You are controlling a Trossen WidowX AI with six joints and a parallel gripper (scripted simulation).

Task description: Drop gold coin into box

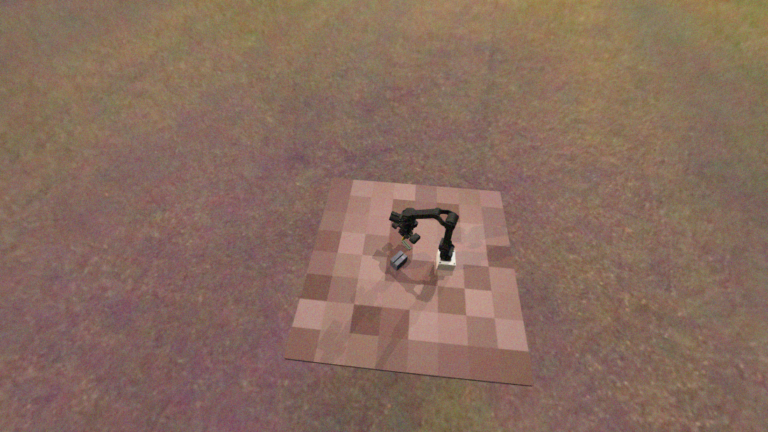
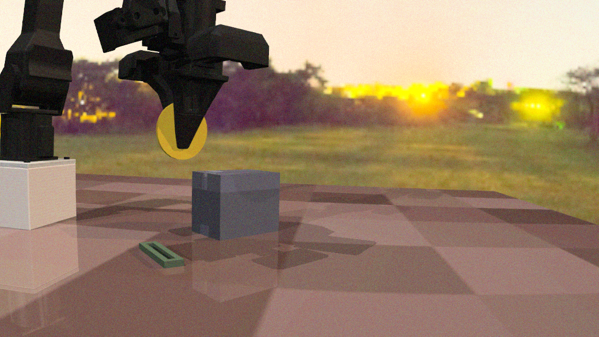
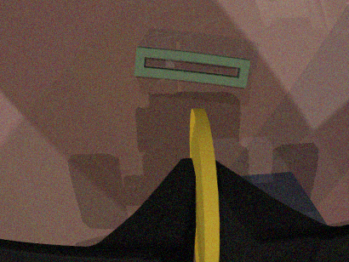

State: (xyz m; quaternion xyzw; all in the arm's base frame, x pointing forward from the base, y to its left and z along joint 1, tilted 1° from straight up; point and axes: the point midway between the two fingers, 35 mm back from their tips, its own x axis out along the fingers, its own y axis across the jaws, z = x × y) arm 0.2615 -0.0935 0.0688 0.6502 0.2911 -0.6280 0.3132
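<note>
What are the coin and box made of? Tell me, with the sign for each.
Gold coin: looks like metal, by its flat yellow-gold colour; no shine shows, so uncertain. It sits pinched between black fingers. Grey box: matte, evenly grey, possibly plastic or painted metal.
</note>
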